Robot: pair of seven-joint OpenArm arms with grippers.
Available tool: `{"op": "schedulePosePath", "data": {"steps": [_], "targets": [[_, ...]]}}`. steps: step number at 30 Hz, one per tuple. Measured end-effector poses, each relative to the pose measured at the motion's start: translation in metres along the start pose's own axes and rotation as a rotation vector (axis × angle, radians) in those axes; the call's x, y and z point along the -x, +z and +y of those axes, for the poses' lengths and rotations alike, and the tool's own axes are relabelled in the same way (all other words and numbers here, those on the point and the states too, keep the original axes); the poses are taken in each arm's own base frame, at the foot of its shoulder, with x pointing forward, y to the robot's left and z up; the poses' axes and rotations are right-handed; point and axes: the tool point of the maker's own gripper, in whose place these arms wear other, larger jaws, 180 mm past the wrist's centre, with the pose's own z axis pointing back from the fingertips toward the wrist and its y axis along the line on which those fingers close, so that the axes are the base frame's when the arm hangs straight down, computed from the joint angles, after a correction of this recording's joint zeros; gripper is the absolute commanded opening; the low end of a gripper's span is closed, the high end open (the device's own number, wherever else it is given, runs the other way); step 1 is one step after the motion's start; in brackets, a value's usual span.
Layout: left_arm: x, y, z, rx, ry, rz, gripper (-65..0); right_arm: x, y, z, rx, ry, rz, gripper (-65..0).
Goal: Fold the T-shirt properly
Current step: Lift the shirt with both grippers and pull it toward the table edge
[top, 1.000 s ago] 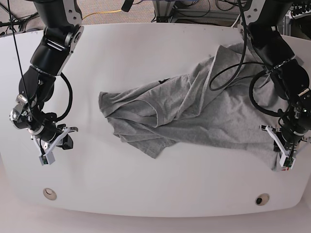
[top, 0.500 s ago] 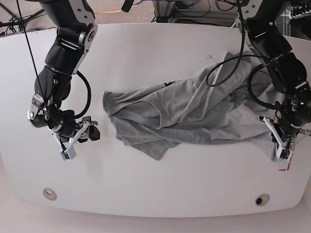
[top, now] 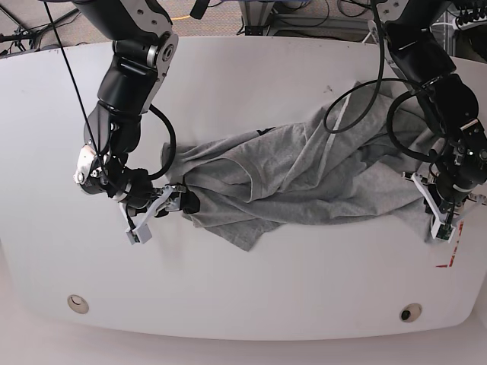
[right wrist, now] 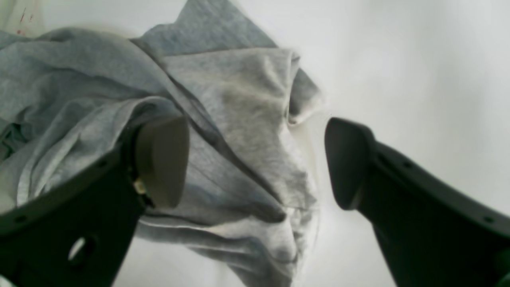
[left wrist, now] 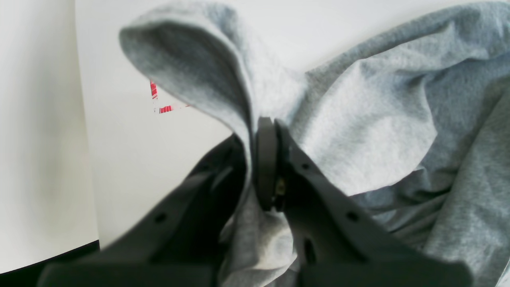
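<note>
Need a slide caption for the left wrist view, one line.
Left gripper shut on a raised fold of the grey T-shirt above the white table.

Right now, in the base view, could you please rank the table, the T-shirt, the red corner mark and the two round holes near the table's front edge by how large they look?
1. table
2. T-shirt
3. red corner mark, small
4. left round hole and right round hole: look about alike, so unranked against each other.
</note>
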Motion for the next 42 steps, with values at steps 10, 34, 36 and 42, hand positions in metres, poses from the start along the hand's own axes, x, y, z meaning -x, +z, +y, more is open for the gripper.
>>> {"op": "schedulePosePath", "data": {"steps": [10,34,36,42], "targets": [[0.001,0.005,0.01,-0.028,-0.018,0.003,-64.6,0.025,-0.027,-0.001,-0.042,0.014,0.041,-14.1],[0.004,0.006,0.008,-0.026,-0.022,0.007,-64.6,0.015,-0.044,0.029,-0.104,-0.004,-0.028,-65.0],[0.004,0.007,0.011,-0.032,-0.027,0.008,-64.6,0.012,-0.043,0.029,-0.103,-0.001,-0.034,-65.0],[0.002,0.009,0.016,-0.044,-0.032,0.006,-64.6,0.016,-0.037,0.017,-0.079,0.013,0.006,-65.0]]}}
